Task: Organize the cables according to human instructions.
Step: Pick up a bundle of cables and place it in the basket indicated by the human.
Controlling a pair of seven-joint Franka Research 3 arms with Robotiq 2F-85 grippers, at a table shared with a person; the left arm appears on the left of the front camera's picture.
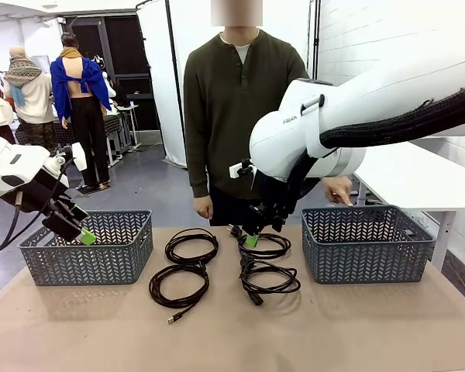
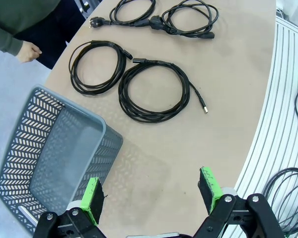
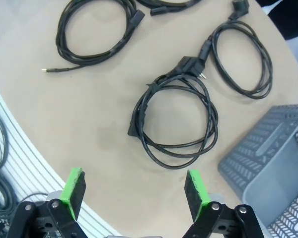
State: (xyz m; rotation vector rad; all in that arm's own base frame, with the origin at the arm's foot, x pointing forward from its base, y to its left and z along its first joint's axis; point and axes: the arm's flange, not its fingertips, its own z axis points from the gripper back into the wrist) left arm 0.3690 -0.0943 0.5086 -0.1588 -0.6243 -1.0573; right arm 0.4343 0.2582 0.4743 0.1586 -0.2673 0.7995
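Between grey baskets (image 1: 85,263), four thin black coiled cables (image 3: 188,65); left hand (image 2: 150,191), right hand (image 3: 134,187) released, empty.

Cables (image 1: 192,265) lie between the left basket (image 1: 85,263) and right basket (image 1: 364,256); the table's (image 1: 232,341) near strip is bare.

End effector (image 3: 134,191) wide open over counter (image 3: 64,114); coiled cable (image 3: 188,66) lying just beyond it; grey basket (image 3: 268,148) at right.

Four coiled black cables (image 1: 248,271) lie flat in pairs, centre frame; the person (image 1: 240,108) stands behind, upper centre.
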